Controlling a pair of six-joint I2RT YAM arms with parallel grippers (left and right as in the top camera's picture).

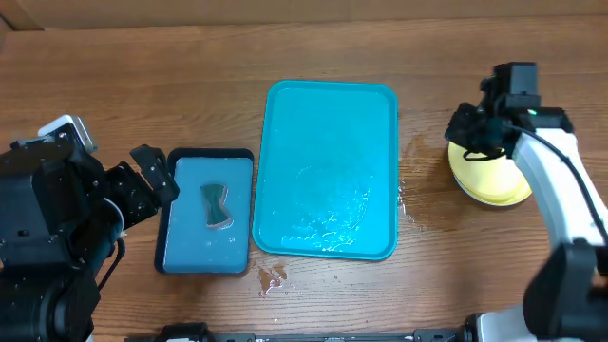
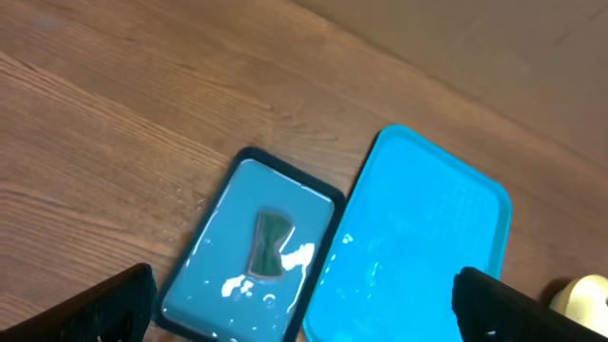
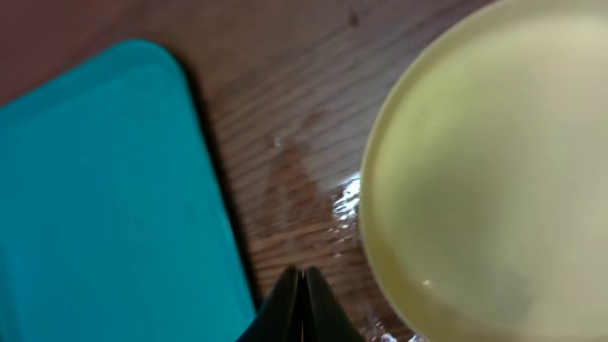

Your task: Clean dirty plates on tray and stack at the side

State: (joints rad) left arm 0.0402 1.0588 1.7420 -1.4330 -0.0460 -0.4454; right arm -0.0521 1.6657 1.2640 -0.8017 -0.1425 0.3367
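Overhead first: the tray (image 1: pixel 328 90) lay bare, nothing but a wet sheen on its floor, so I judged the clearing done. The plates (image 1: pixel 494 180) sat on the wood to the right of the tray, with a yellow-green one on top. My right gripper (image 1: pixel 472 133) hung over them, so I couldn't count the pile. Just left of the tray, the small dark-rimmed tray (image 1: pixel 185 242) held the sponge (image 1: pixel 217 204), and my left gripper (image 1: pixel 157 176) waited at its far side.

Left wrist: my fingers (image 2: pixel 119 304) were spread wide and held nothing. Open wood stretched beyond both trays.

Right wrist: my fingers were pinched together, empty. The top plate looked clean. Only a wet strip of wood separated its rim from the tray's edge, which left tight room there.
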